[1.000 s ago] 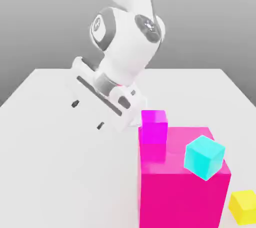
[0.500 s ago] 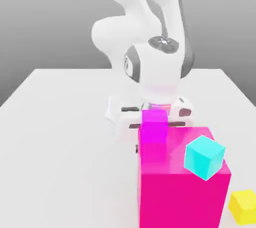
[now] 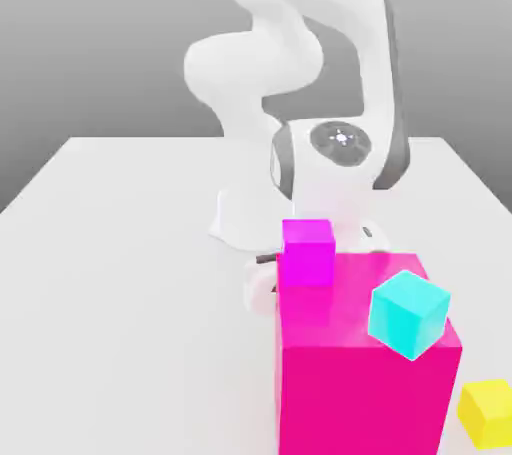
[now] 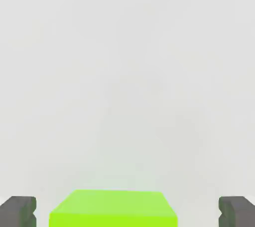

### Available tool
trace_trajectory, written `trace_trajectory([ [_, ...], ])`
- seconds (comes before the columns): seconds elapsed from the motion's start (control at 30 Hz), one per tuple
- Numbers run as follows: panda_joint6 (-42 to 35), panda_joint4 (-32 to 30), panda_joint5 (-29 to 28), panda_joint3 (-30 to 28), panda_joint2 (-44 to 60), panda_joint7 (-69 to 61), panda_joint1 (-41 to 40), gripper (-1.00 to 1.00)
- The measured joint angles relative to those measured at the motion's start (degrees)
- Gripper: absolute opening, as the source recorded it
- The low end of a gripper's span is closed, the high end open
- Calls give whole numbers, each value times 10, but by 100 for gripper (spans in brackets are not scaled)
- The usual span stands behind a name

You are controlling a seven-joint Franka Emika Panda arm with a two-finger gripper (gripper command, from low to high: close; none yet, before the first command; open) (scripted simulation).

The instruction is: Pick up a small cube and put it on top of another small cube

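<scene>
Swung right round and dropped low behind the big pink block (image 3: 365, 353) — a second ago out in the open on the exterior view's left, now tucked in at table level. Fingers (image 4: 18, 211) spread wide apart, nothing clamped yet. And there, squarely between them: the small lime-green cube (image 4: 113, 209), sitting on the white table (image 4: 124, 71), a clear gap on either side. Gripper (image 4: 127, 212) lined up over it, then, and looks like the approach is nearly done; closing comes next, probably after a little more descent. Stacking candidates waiting beyond the hand: small magenta cube (image 3: 307, 251) and cyan cube (image 3: 408, 315) up on the pink block, small yellow cube (image 3: 487, 411) down beside it.
</scene>
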Motion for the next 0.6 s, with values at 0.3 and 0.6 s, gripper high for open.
trace_trajectory([
  [0.3, 36, 4, 40, 31, 36, -31, -17, 100],
  [0.6, 126, 2, 89, 88, 56, -65, -73, 100],
])
